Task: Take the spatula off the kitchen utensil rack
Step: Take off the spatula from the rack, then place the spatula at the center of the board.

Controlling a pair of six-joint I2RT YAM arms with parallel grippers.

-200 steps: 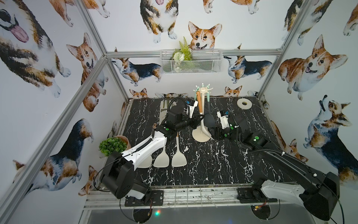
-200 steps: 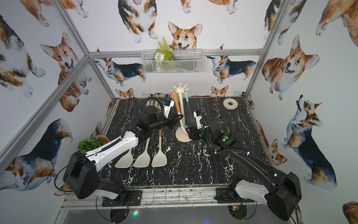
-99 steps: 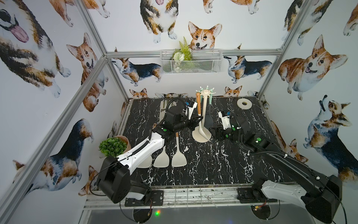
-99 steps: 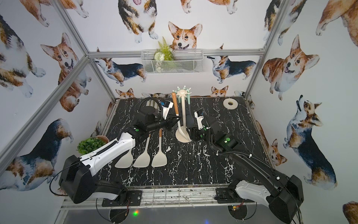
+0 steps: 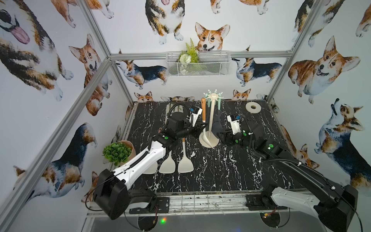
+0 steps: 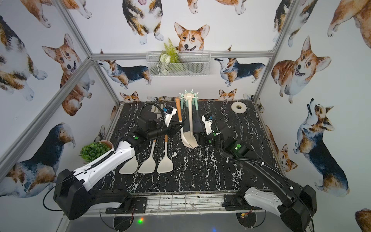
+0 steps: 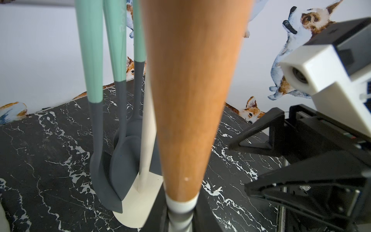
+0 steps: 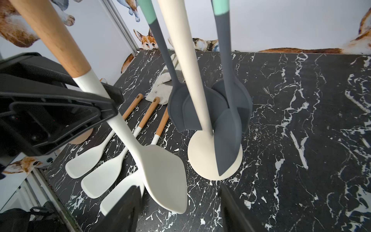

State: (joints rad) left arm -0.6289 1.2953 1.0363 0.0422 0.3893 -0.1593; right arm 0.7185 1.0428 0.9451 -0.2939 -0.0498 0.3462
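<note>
Spatula [image 5: 203, 112] is now pinched at its white neck by the left pincer [image 5: 201, 128], which has drawn it left since a moment ago. Its handle top is seen beside the crown of the kitchen utensil rack [image 5: 211, 118], so unhooking is judged to be done. On the counter [image 5: 230, 170] the pole is stood just beyond that pincer, with grey utensils [image 5: 217, 124] hung past it. The right pincer [image 5: 222, 137] is held spread, empty, opposite.

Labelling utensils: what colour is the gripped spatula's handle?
The spatula's handle is brown wood, with a white neck; clearest in the right wrist view.

Wood-handled spatula [image 8: 158, 168], marble-look tabletop [image 8: 301, 120]
</note>
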